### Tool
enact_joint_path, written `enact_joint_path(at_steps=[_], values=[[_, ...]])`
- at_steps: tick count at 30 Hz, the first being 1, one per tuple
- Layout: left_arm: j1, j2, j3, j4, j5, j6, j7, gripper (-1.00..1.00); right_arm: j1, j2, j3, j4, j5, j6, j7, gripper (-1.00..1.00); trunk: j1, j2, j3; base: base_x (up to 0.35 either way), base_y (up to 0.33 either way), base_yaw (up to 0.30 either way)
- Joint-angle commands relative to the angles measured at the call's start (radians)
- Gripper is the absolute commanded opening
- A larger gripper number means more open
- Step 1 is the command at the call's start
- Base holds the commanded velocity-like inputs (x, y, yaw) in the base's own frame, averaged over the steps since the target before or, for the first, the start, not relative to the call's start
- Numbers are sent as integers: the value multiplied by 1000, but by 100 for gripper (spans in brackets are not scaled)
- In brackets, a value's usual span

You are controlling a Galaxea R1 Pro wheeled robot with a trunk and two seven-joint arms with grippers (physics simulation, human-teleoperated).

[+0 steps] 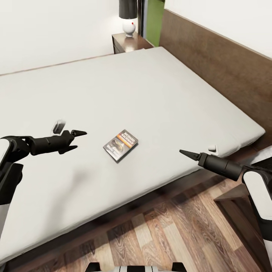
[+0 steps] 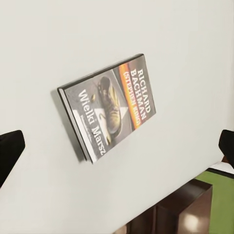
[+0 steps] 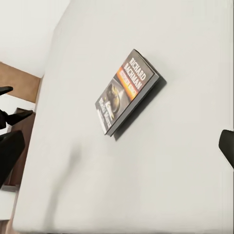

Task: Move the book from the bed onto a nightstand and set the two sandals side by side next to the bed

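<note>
A low dark brown wooden nightstand (image 1: 130, 42) stands at the far corner of the big pale grey-white mattress of the bed (image 1: 158, 87), and on its glossy top sits a lamp with a round white base and a dark shade (image 1: 129, 17), the shade cut off by the edge of the head view. The tall brown headboard (image 1: 223, 68) runs along the right side. Brown wood-plank floor (image 1: 166, 230) lies along the near edge of the bed, and a second dark wooden piece (image 1: 241, 215) pokes in at the lower right, half hidden behind the right arm, so I cannot tell what it is.

A small pale shape (image 1: 58, 126) just behind the left claw is too blurred to make out.

The thin dark paperback book (image 1: 121, 145) with the orange band lies flat on the mattress, cover up, nothing on or against it. In the left wrist view (image 2: 109, 112) the white "RICHARD BACHMAN" lettering reads clearly.

The black left gripper (image 1: 75, 140) hangs over the mattress to the book's left, near it but apart, its two pointed fingers spread and empty. The black right gripper (image 1: 187, 153) points at the book from the right, farther off, over the bed's near edge; in the head view only one pointed tip shows, while in the right wrist view dark fingertips (image 3: 9, 151) sit at opposite edges with the book (image 3: 127, 92) between them, so its fingers stand apart too.
</note>
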Motion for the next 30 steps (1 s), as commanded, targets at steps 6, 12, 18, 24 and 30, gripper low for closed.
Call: enact_joint_path(at_steps=[6,12,18,24,30], values=[[45,58,37,-27,17,-1,3,100,-1,1,2,0,5,3,3,100,0,0,8,0,0,-172],[89,93,75,-34,16,-1,-22,100,-1,1,3,1,5,3,1,100,0,0,16,0,0,-173],[115,105,92,-29,5,-1,-46,100,-1,1,3,1,5,3,-1,100,0,0,24,0,0,-173],[126,109,93,-25,-8,-1,-54,100,-1,2,4,1,5,3,-1,100,0,0,32,0,0,-173],[142,106,90,-8,-60,1,-67,100,-1,2,7,1,5,3,-1,100,0,0,39,1,0,-142]])
